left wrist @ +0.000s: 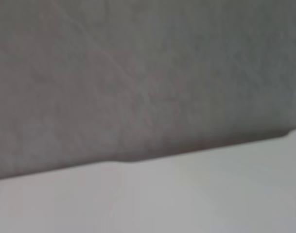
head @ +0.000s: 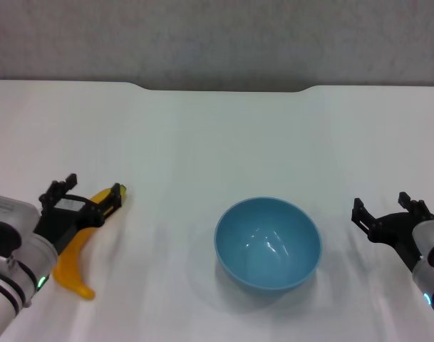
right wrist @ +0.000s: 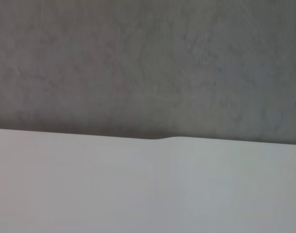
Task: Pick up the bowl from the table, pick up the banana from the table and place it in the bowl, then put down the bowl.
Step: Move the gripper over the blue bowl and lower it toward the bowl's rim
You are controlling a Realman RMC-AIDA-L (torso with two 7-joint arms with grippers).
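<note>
Head view: bowl upright on table, centre. Banana at 9 o'clock of it, partly under left gripper, prongs spread, holding nothing. Right gripper at 3 o'clock, spread, empty, probably staged for rim.

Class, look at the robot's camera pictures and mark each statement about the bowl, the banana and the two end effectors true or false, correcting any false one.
1. The bowl is empty. True.
2. The banana lies inside the bowl. False: it lies on the table, to the bowl's left.
3. The left end effector is over the banana. True.
4. The right end effector grips the bowl's rim. False: it is apart from the bowl, to its right.
5. The bowl is red. False: it is light blue.
</note>
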